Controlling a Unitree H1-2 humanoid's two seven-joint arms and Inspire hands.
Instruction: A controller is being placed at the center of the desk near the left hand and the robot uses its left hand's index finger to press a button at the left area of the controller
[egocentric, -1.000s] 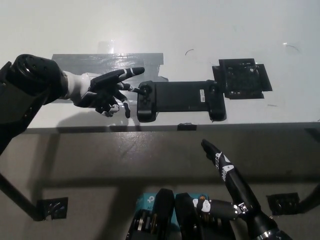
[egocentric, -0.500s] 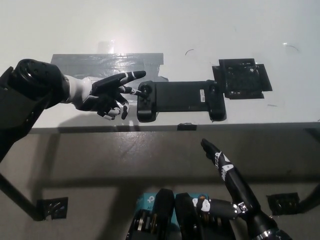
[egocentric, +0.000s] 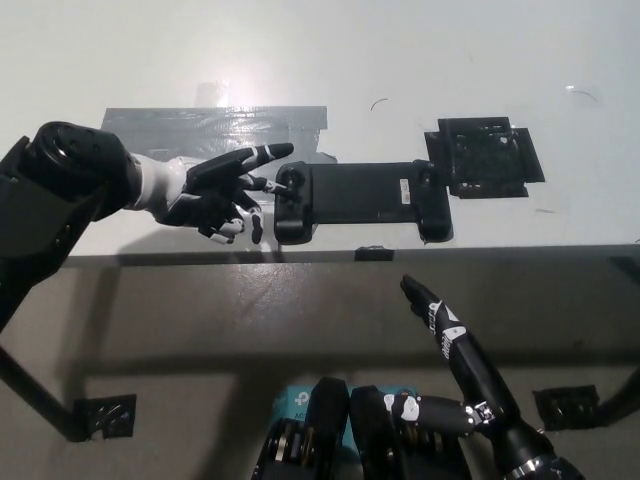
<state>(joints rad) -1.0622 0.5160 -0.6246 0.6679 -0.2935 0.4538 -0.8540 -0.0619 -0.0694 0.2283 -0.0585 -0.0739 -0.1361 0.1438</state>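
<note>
A: What has changed over the last second?

B: The left robot hand (egocentric: 210, 190) has slid a little toward the controller (egocentric: 360, 200). As a second ago, one thin finger (egocentric: 262, 184) reaches the button area at the controller's left end, and I cannot tell whether it is pressing or only touching. Another finger (egocentric: 262, 153) points out above it, over the grey tape patch (egocentric: 215, 125).

A: And the controller itself?

B: It has not moved. It lies flat and lengthwise near the front edge of the white desk (egocentric: 400, 60), about the middle of it, with its left grip beside the left robot hand.

A: Is the left robot hand holding anything?

B: No. It grasps nothing; two fingers are stretched out and the rest are curled under.

A: The other one?

B: The right robot hand (egocentric: 440, 325) rests low at the right, below the desk edge and well apart from the controller, much where it was. It holds nothing, fingers extended together.

A: Counts?

B: One controller, two robot hands, one grey tape patch, one black square plate (egocentric: 485, 157) just right of the controller's upper end, and one small black tab (egocentric: 373, 253) on the desk's front edge.
</note>
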